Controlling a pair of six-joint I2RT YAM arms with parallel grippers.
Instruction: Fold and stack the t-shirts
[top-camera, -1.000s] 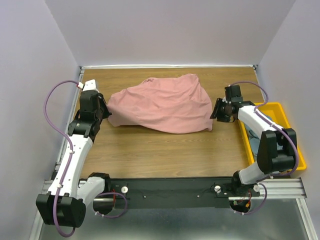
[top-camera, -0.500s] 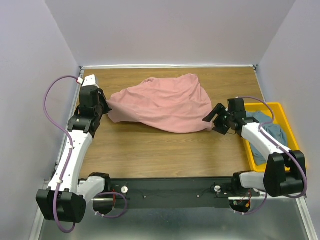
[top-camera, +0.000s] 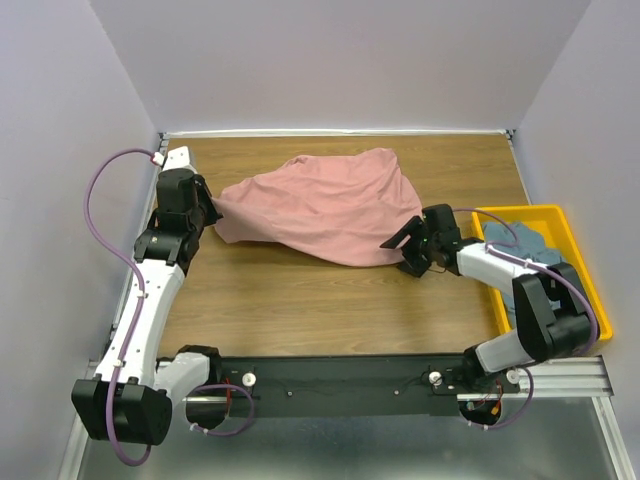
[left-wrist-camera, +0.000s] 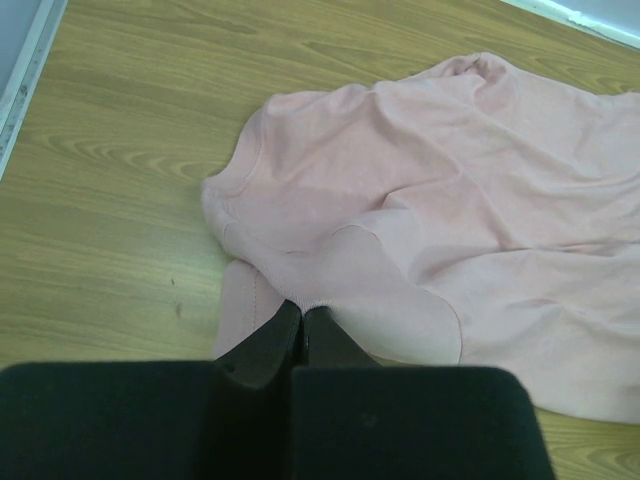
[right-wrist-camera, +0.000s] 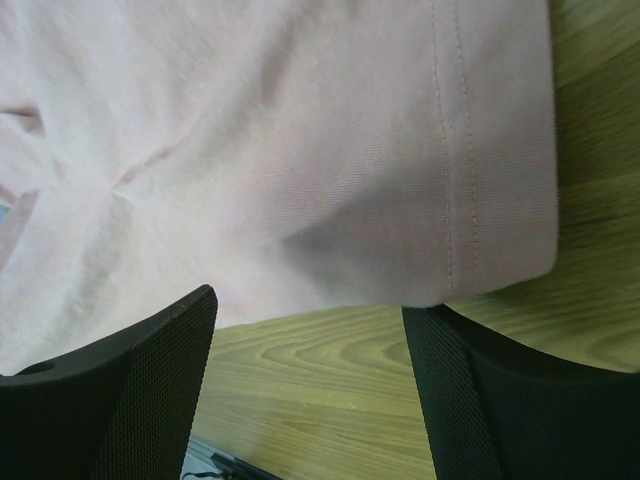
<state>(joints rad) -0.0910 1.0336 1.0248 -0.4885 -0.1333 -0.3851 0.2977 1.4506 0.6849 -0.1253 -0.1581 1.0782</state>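
Two shirts: the pink shirt (top-camera: 325, 205) lies crumpled toward 12 o'clock, the blue shirt (top-camera: 515, 240) in the bin (top-camera: 520, 209) at 3. The left gripper (left-wrist-camera: 302, 315) clamps the pink shirt's 9 o'clock edge. The right gripper (right-wrist-camera: 310, 320), jaws apart, faces its 4 o'clock hem — spreading seems the step in hand, and next it must pinch that hem.
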